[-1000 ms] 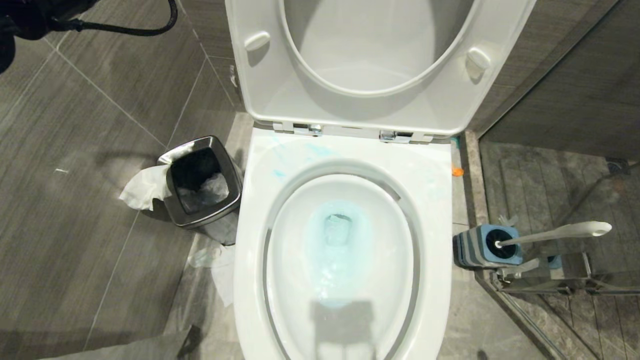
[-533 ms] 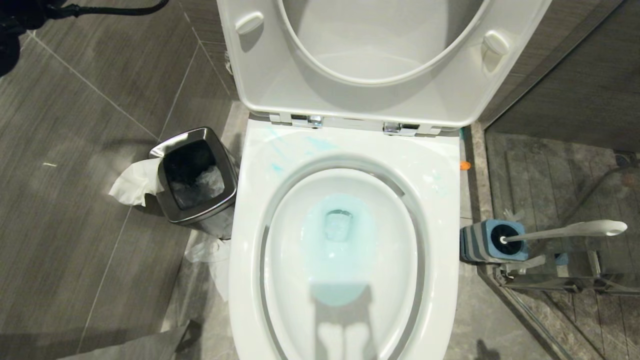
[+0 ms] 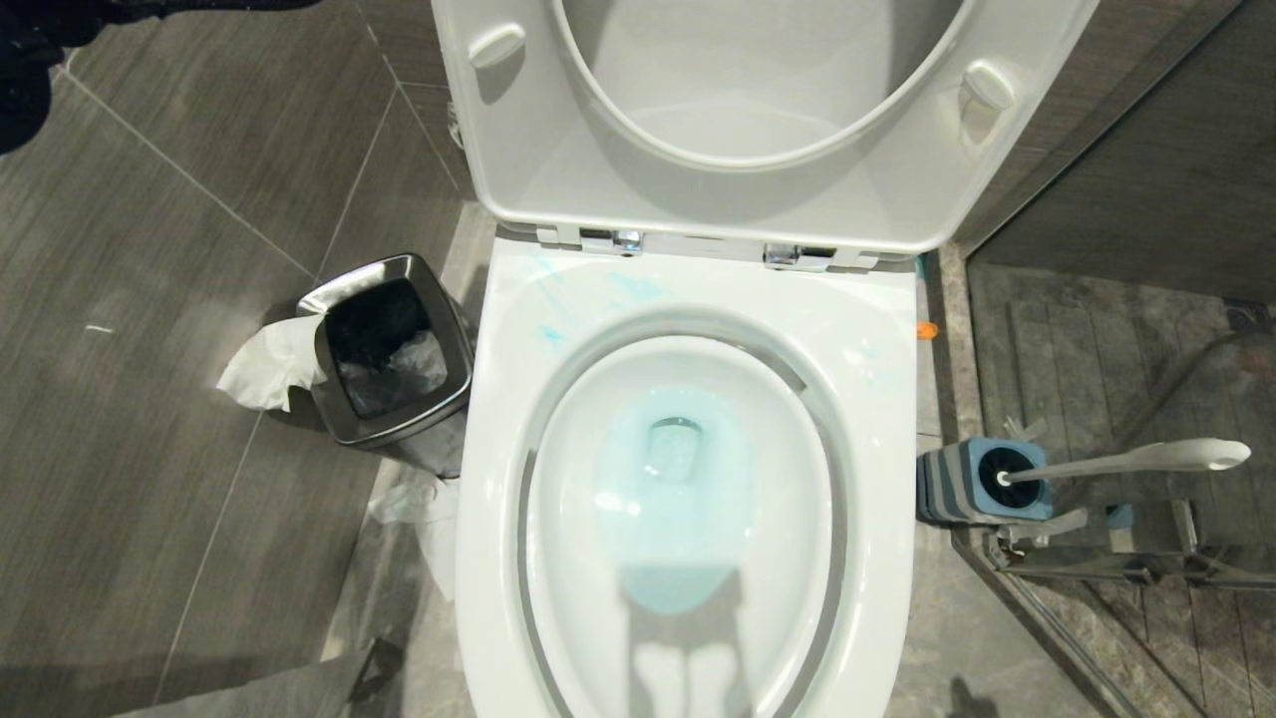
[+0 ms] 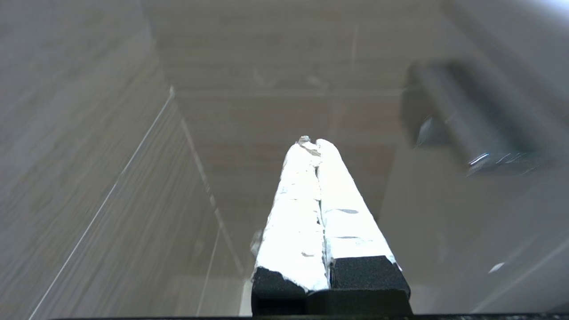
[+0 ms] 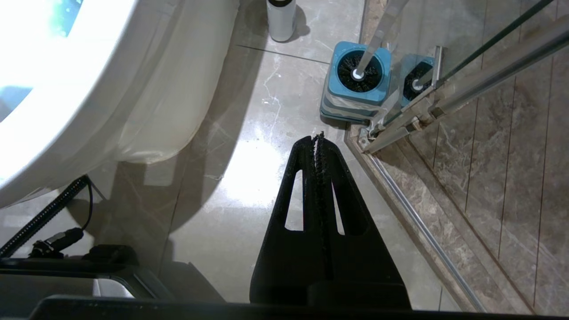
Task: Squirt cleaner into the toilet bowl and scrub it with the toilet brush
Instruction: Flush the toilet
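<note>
You have turquoise-blue cleaner (image 3: 670, 469) already tinting the water in the glossy white ceramic toilet bowl (image 3: 498, 479), with thin smears on the rim near the hinges, so the brush is likely your next concern. The slim white plastic toilet brush (image 3: 1126, 461) stands in its square blue-and-grey ribbed holder (image 3: 972, 487) on the floor just beside the bowl's right flank, against the glass shower door's metal frame (image 5: 400, 120). In the head view its long axis slants from the holder's dark hole away from the toilet, rounded tip pointing toward the shower. Your right gripper (image 5: 318, 138), jaws pressed together and empty, hangs over the floor tiles near that holder, which lies ahead of its fingertips. Your left gripper (image 4: 311, 143), foil-wrapped fingers also shut on nothing, faces grey wall tiles on the far side, so the right arm is clearly nearer.
</note>
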### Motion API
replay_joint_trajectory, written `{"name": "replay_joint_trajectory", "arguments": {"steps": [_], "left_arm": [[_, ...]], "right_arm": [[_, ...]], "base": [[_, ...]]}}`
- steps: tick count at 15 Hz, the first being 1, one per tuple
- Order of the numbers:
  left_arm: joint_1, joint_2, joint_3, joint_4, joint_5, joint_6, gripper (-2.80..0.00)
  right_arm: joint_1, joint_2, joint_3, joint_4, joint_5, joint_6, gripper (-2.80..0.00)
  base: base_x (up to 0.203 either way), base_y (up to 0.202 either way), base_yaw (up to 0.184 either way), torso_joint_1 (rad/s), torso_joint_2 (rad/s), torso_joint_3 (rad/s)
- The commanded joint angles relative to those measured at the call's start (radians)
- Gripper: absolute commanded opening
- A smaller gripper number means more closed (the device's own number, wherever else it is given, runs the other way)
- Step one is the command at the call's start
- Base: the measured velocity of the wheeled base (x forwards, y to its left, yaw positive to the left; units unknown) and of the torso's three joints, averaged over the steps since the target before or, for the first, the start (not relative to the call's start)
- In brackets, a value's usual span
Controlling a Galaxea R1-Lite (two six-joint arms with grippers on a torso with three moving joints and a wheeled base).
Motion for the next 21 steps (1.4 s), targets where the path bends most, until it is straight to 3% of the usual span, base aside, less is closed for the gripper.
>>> {"name": "replay_joint_trajectory", "arguments": {"steps": [1, 4, 21], "left_arm": [[-0.023, -0.003, -0.001, -0.049, 0.002, 0.001, -2.8], [-0.05, -0.003, -0.001, -0.122, 0.004, -0.002, -2.8], [-0.14, 0.033, 0.002, -0.116, 0.002, 0.004, -2.8]], "right_arm": [[0.0, 0.001, 0.0, 0.0, 0.0, 0.0, -2.8], [0.001, 0.001, 0.0, 0.0, 0.0, 0.0, -2.8], [0.001, 0.001, 0.0, 0.0, 0.0, 0.0, -2.8]], "base": [[0.0, 0.0, 0.0, 0.0, 0.0, 0.0], [0.0, 0.0, 0.0, 0.0, 0.0, 0.0], [0.0, 0.0, 0.0, 0.0, 0.0, 0.0]]}}
